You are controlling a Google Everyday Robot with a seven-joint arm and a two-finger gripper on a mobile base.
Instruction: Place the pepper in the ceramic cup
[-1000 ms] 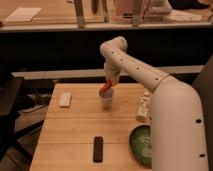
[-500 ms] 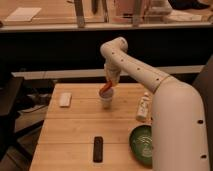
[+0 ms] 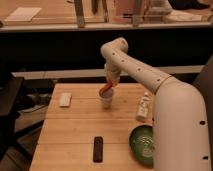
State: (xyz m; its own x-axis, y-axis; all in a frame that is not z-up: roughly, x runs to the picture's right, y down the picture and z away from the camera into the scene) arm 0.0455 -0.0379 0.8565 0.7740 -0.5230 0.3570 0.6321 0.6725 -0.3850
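Orange-red pepper (image 3: 104, 89) sits at the mouth of the white cup (image 3: 106, 99), its tip poking in. The gripper (image 3: 109, 84) is right above, pinched shut on its top end. It looks light, smooth and a bit squishy, so hold gently near the stem.

Warm, dim indoor light, soft blur throughout; the gripper (image 3: 109, 85) perhaps casts faint shadow.
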